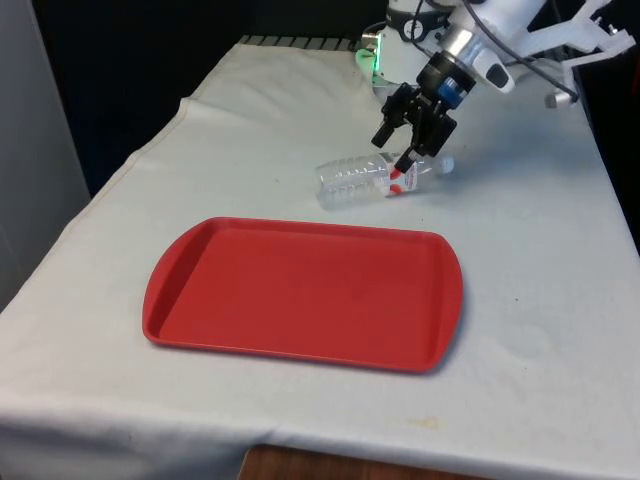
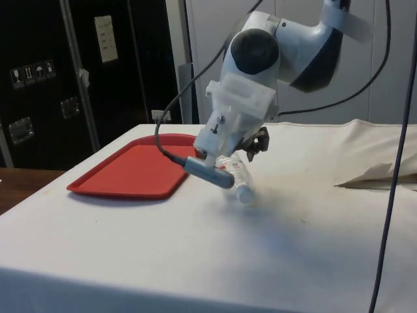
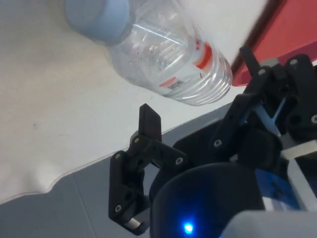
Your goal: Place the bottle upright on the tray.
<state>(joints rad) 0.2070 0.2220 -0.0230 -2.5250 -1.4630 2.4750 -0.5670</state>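
Observation:
A clear plastic bottle with a red-and-white label lies on its side on the white cloth, just behind the red tray. Its pale cap points toward the front view's right. My gripper hangs tilted just over the bottle's label end, open, with nothing between its fingers. In the wrist view the bottle lies just beyond the spread fingertips. The side view shows the bottle under the gripper, beside the tray.
The tray's far rim runs close to the bottle. Open cloth stretches to the front view's right of the tray and bottle. The table's edge drops off at the front view's left.

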